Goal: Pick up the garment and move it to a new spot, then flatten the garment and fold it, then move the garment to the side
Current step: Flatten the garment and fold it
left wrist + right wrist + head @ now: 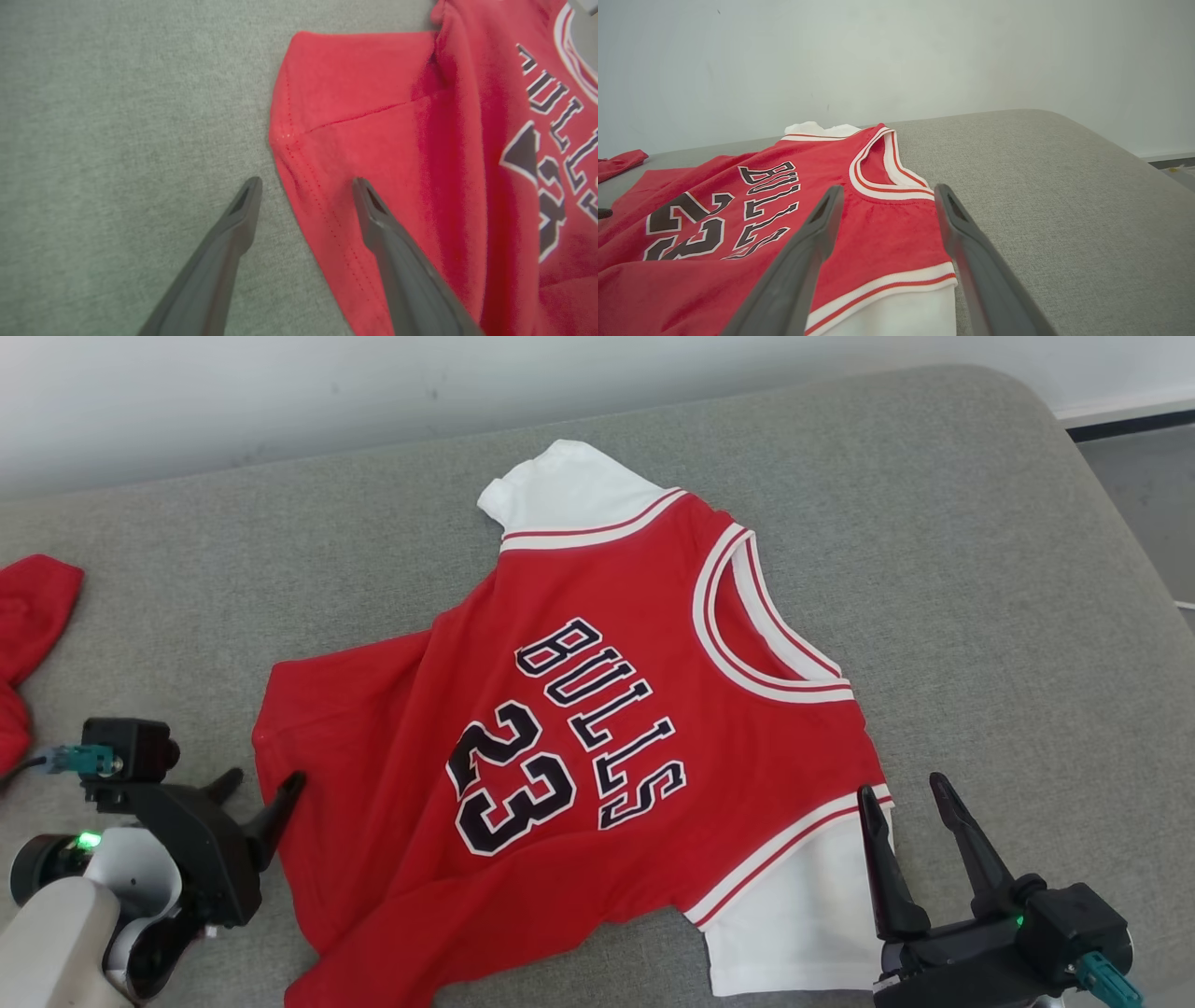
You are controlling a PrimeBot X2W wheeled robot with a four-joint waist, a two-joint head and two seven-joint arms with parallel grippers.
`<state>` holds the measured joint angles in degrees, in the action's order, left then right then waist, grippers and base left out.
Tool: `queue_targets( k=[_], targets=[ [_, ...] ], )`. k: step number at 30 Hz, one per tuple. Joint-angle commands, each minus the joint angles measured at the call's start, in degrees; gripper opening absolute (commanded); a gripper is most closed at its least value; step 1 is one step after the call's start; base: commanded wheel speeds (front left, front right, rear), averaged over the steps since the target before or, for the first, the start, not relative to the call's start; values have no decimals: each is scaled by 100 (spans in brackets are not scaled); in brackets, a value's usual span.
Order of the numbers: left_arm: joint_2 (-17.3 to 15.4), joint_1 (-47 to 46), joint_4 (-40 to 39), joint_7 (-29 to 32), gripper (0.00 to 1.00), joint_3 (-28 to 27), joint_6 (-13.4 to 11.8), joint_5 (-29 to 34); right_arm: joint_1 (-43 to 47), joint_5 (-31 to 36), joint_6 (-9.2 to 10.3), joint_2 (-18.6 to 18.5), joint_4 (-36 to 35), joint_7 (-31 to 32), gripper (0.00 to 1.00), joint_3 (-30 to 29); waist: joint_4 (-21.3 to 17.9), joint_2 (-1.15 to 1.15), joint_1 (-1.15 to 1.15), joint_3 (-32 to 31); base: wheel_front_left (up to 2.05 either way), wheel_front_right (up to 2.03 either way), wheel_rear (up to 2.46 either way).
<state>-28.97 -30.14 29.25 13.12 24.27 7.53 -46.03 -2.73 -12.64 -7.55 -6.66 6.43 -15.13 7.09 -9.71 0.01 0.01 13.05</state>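
The red shirt [579,747] reads "BULLS 23" in black, white-edged letters and lies spread face up in the middle of the grey cushion [980,569], its sleeves white. My left gripper [265,777] stands wide open astride the shirt's hem corner. My right gripper [902,784], equally wide, holds nothing at the near sleeve's edge. Another red cloth [28,607] is cut off at the left.

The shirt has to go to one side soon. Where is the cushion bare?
Widest bare patch: the cushion right of the shirt, from collar to rounded edge. A narrower strip runs between shirt and wall. Left is tighter, between shirt and a red cloth. Near edge: crowded by left gripper and right gripper.
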Motion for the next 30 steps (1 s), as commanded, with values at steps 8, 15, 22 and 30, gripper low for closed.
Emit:
queue_targets(
  k=[8,15,22,30],
  targets=[
    [-3,-161,500,33,34,378,-13,-199,-66,-5,13,-29,0,-1,100,2,-137,-1,-1,64,0,0,0],
    [-197,-943,387,-588,0,413,-13,-309,-17,1,13,-33,-67,-2,100,-105,-119,-1,-1,103,0,0,0],
    [-423,-1928,561,-1358,0,364,-41,222,-122,29,13,-65,-78,-1,100,-117,-156,-1,-1,106,0,0,0],
    [-185,-2251,1253,-2029,84,547,-129,643,-79,58,13,3,-57,-1,100,-133,-199,-1,-1,131,0,0,0]
  ],
)
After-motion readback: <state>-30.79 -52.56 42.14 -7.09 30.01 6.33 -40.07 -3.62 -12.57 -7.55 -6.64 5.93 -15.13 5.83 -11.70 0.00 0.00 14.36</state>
